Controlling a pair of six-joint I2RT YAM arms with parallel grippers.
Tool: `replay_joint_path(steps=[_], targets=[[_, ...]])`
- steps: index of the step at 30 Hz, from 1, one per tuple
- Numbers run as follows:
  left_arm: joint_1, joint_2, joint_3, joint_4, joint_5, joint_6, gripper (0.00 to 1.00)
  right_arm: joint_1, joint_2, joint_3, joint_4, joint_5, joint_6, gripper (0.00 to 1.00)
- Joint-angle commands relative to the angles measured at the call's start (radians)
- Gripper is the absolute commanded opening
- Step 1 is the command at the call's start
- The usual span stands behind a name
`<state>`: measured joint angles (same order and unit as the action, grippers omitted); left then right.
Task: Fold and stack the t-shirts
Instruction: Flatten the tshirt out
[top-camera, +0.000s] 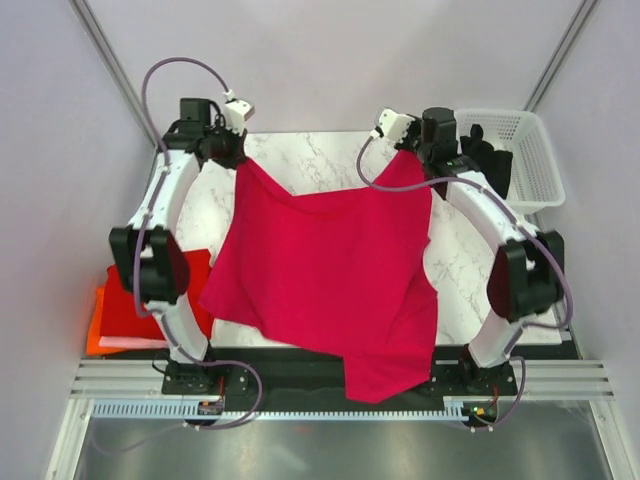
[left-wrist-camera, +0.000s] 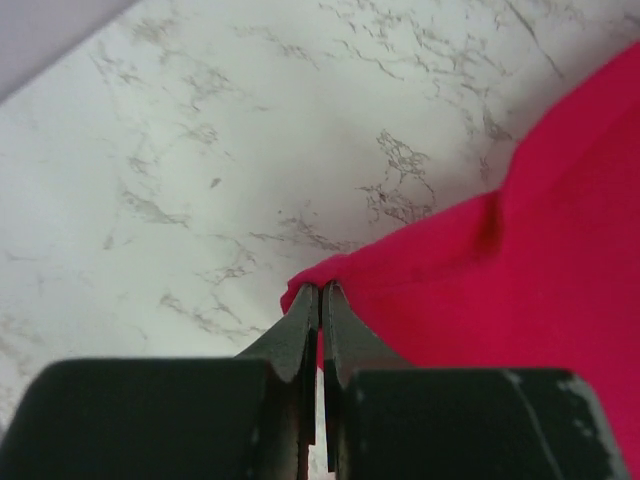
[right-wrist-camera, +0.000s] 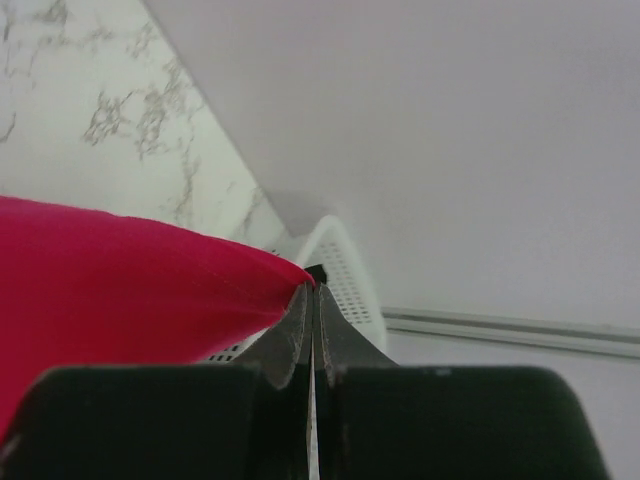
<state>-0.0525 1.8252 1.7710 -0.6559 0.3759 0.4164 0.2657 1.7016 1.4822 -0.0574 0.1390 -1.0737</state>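
Only the top view shows the whole crimson t-shirt (top-camera: 330, 270). It is held up and spread between both arms over the marble table (top-camera: 300, 165), and its lower end falls over the near edge. The same view shows folded red and orange shirts (top-camera: 125, 315) at the left side. The wrist views show each pinch closely. The left gripper (left-wrist-camera: 320, 300) has its jaws pressed together on a corner of the crimson cloth, above the marble. The right gripper (right-wrist-camera: 312, 283) is clamped on the cloth in the same way, with the white lattice basket (right-wrist-camera: 345, 265) just behind its tips.
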Motion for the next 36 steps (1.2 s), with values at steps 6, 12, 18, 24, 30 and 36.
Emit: replay_joint_path(steps=[6, 12, 18, 24, 30, 36], targets=[[-0.007, 0.304, 0.246, 0.061, -0.051, -0.028, 0.02, -0.078, 0.397, 0.219, 0.12, 0.099, -0.019, 0.0], [-0.009, 0.46, 0.361, 0.134, -0.094, -0.051, 0.02, -0.1, 0.662, 0.577, 0.084, 0.132, -0.012, 0.0], [-0.009, 0.577, 0.499, 0.203, -0.184, -0.08, 0.02, -0.1, 0.845, 0.806, 0.07, 0.132, -0.041, 0.0], [-0.003, 0.631, 0.588, 0.265, -0.218, -0.08, 0.02, -0.1, 0.931, 0.889, 0.113, 0.129, -0.068, 0.0], [-0.003, 0.619, 0.602, 0.28, -0.187, -0.079, 0.02, -0.1, 0.885, 0.85, 0.091, 0.142, -0.025, 0.0], [-0.003, 0.488, 0.473, 0.24, -0.103, -0.012, 0.02, -0.1, 0.633, 0.571, -0.022, 0.09, 0.026, 0.0]])
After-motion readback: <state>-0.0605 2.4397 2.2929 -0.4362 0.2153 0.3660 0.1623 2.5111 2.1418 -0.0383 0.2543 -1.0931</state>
